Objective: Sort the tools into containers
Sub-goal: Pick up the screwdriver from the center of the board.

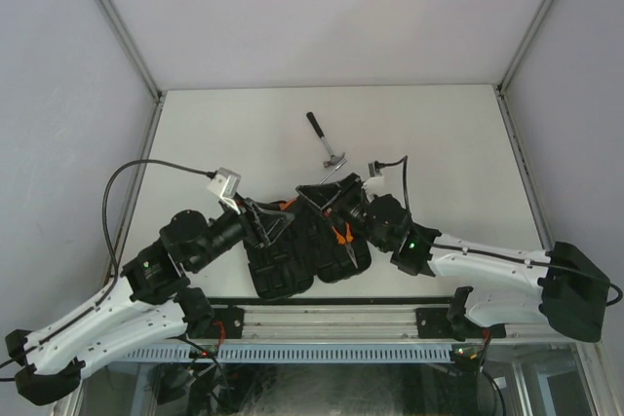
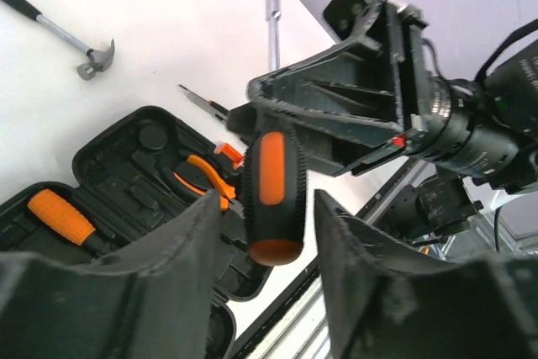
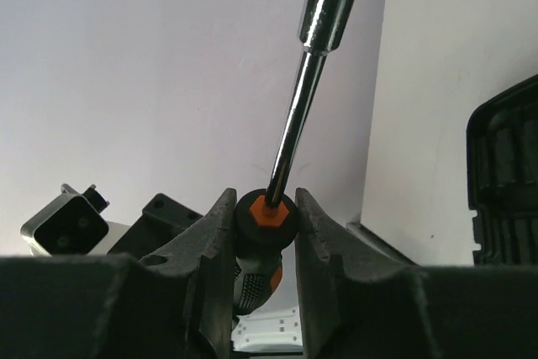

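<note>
The right gripper (image 3: 263,208) is pinched shut on a black-and-orange screwdriver (image 2: 271,170). It grips the collar where the chrome shaft leaves the handle, and the shaft points up and away from its wrist. The left gripper (image 2: 267,199) stands spread around the butt of the same handle. One finger is on either side, and a sliver of daylight shows on each, so it looks to be touching nothing.

Both grippers meet in the air above the open tool case (image 1: 283,270), over its far half. The screwdriver hangs there clear of the moulded slots.

Down in the case, the orange-handled pliers (image 2: 206,176) lie in their recess. A stubby orange-handled driver (image 2: 59,214) sits in the half nearer the left arm. Just beyond the far rim of the case, a slim dark tool (image 2: 202,100) lies on the table; it is too small to name. Well beyond the case lies the claw hammer (image 1: 329,146), also on the bare table.

I judge the step in hand to be a mid-air exchange of the screwdriver between the two grippers, with the right one carrying it.

For the next move, the left gripper should close on the handle, and the right one then let go. The left gripper then needs to tip the long shaft flat and lower it into a slot long enough to take it. I cannot tell from here which slot that is. The hammer and the slim tool are not yet stowed.
</note>
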Motion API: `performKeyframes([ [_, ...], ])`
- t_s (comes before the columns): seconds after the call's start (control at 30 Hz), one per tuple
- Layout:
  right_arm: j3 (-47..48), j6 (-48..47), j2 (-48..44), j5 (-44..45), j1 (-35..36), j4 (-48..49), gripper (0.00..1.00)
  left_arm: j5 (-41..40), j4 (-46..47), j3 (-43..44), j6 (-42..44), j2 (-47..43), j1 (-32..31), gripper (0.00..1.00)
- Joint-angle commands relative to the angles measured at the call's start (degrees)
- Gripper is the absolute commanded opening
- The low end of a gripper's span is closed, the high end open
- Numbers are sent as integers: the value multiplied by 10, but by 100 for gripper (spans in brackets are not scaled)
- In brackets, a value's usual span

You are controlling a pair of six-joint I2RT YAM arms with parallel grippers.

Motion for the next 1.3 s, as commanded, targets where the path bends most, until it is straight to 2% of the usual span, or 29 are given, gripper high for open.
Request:
performKeyframes([
  [0.0, 24, -98, -56, 34, -6, -24, 0, 8, -11, -4, 16, -9, -2, 58],
  [0.17, 29, -205, -96, 34, -19, -126, 0, -15, -38, 2, 17, -26, -2, 63],
  [0.3, 55, -317, -113, -51, -47, -220, 0, -46, -57, 10, 6, -43, -2, 63],
  [0.47, 54, -458, -126, -168, -48, -244, 0, -68, -57, 21, -20, -47, -2, 64],
  [0.57, 55, -512, -122, -242, -46, -237, 0, -74, -46, 23, -35, -43, -2, 65],
  [0.77, 56, -538, -91, -342, -41, -190, 0, -73, -5, 17, -43, -29, -2, 70],
  [0.97, 96, -540, -36, -409, -23, -173, 0, -58, 31, 16, -51, -2, -2, 70],
  [1.17, 123, -523, 6, -436, -8, -141, 0, -29, 53, 15, -49, 21, -2, 68],
  [1.27, 130, -519, 16, -438, -4, -132, 0, -23, 53, 12, -49, 25, -2, 63],
])
